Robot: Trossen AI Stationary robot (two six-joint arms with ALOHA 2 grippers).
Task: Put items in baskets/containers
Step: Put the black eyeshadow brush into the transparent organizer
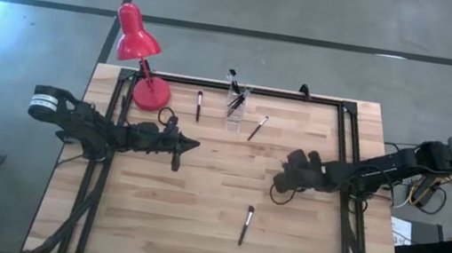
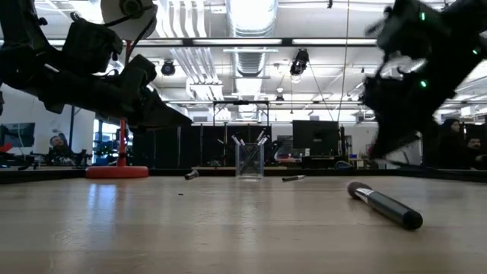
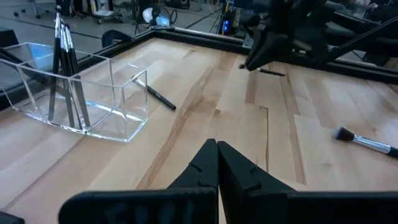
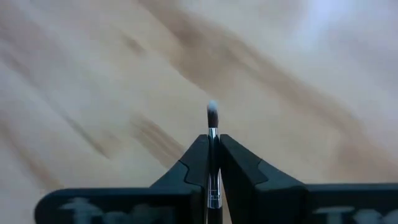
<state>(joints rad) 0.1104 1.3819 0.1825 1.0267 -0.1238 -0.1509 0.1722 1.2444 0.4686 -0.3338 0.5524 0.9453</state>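
My right tool (image 4: pixel 213 163) is pinching a thin brush (image 4: pixel 212 134) between its two fingers. The soft tip pokes out in front of them. In the high view this tool (image 1: pixel 282 182) sits over the middle of the table (image 1: pixel 193 229), a bit to the right side.

My left tool (image 3: pixel 217 163) is pressed together with nothing in it. It waits over the left part of the table, near the red lamp (image 1: pixel 140 53).

So I think I am at the grab step. The brush is caught, and now it must go to the clear holder (image 1: pixel 237 101). That holder stands near the far edge of the table with a few brushes already poking up in it.

Next I need to lift the brush and carry it over to the holder. I must tip it so it stands up, then drop it inside. I should aim well, because the holder is small.

More brushes lie loose: one near the front (image 1: pixel 244 224), one beside the holder (image 1: pixel 257 128), and one by the lamp (image 1: pixel 199 104).
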